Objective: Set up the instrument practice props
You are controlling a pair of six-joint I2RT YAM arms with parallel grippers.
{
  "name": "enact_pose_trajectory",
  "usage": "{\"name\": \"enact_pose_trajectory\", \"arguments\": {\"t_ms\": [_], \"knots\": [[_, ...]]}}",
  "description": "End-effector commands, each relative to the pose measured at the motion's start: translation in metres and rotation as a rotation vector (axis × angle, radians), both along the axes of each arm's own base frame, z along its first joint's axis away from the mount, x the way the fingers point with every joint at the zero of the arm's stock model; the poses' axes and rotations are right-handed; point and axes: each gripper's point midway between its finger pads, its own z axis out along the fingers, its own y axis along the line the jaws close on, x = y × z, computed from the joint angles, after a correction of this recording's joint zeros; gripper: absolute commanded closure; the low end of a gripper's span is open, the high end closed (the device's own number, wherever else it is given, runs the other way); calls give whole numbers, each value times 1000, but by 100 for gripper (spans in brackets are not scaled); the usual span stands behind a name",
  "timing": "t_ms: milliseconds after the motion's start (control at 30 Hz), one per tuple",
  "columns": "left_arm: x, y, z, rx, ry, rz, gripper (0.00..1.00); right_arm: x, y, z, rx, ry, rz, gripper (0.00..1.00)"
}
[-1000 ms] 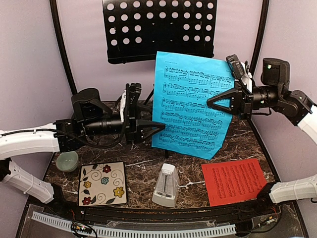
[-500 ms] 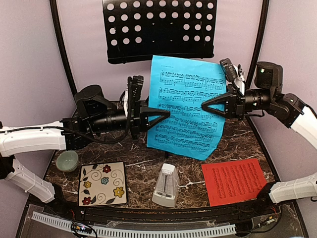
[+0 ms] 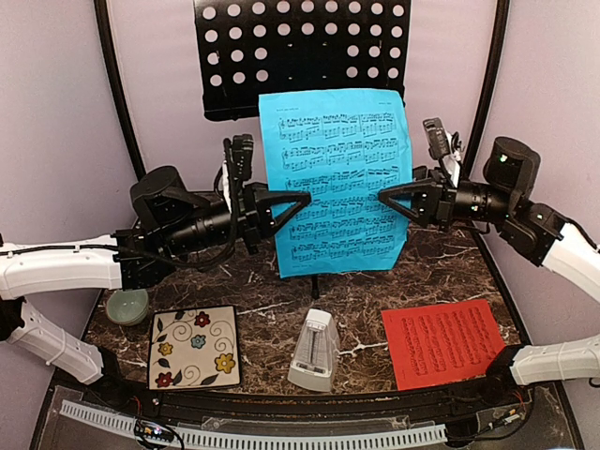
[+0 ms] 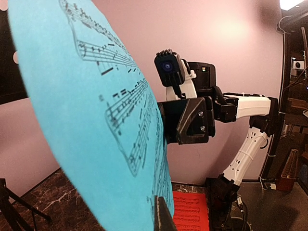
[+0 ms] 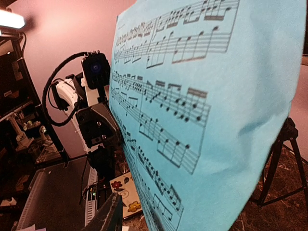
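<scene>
The left arm holds the blue sheet (image 3: 335, 183) up in the air at the centre of the top view. The left gripper (image 3: 306, 198) is pinched on its left edge and the right gripper (image 3: 382, 198) is closing on its right edge, at about the same height. The page hangs upright and fairly square. Its top edge overlaps the lower lip of the stand (image 3: 300, 56), which fills the upper centre. From here I can't tell whether the paper already touches the desk or hangs just in front of it.

To my eye, the step in hand is seating this page on the stand. Once both hold it, the two grippers should move together and level, since any drift apart would strain the paper and any closing-in would buckle it. The wrist views already show it bowing a little. I'd raise it until the bottom edge clears the lip, push it back flat against the perforated desk, lower it onto the ledge, then let go one side at a time.

By my count:
- One stand.
- Two sheets: the blue one, and a red sheet (image 3: 442, 342) lying flat at lower right.
- One metronome (image 3: 315, 351), upright at lower centre.
- One bowl (image 3: 127, 305) and one tile (image 3: 194, 347), both at lower left.
</scene>
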Motion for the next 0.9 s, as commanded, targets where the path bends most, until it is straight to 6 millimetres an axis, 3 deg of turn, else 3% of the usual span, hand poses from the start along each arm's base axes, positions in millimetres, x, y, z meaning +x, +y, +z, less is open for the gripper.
{"name": "enact_pose_trajectory", "arguments": {"t_ms": [0, 67, 167, 233, 333, 400, 633, 867], "knots": [[0, 2, 11, -19, 1, -1, 100, 3, -11, 39, 111, -102, -85, 64], [3, 2, 9, -5, 6, 12, 100, 5, -12, 47, 125, -114, -100, 74], [10, 3, 13, 12, 3, 58, 100, 12, -13, 55, 128, -123, -138, 99], [14, 6, 18, 24, -11, 92, 97, 18, -15, 61, 121, -138, -178, 100], [23, 13, 27, 54, -61, 166, 65, 23, -20, 74, 112, -204, -227, 100], [33, 24, 36, 72, -97, 263, 57, 24, -24, 92, 118, -270, -260, 100], [61, 78, 79, 78, -179, 587, 53, 28, -27, 144, 154, -417, -298, 100], [89, 137, 106, -12, -53, 631, 53, 32, -22, 190, 275, -496, -295, 100]]}}
